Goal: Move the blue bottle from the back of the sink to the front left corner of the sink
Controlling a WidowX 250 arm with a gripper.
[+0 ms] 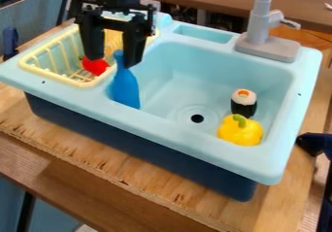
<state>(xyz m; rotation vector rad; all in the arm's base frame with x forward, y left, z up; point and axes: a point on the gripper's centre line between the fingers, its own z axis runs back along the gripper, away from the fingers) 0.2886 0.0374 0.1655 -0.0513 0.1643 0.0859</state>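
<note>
Nearest us we see a plywood board (71, 147) under one light-blue toy sink (188, 153). In its basin we count one yellow pepper (240, 131), one sushi roll (243, 103) just behind it, and one blue bottle (125, 88) at the left end. Farther up at left is one pale-yellow rack (82, 84) with one red piece (95, 66) inside; at the far rim stands one grey faucet (260, 40).

The blue bottle is plain, with a slim neck and wider body, and leans slightly. The red piece looks rounded and glossy.

The black gripper (113, 62) hangs over these two, its fingers apart, one just beside the bottle's neck. We find the red piece partly hidden by the other finger; the arm is cut off at the top edge.
</note>
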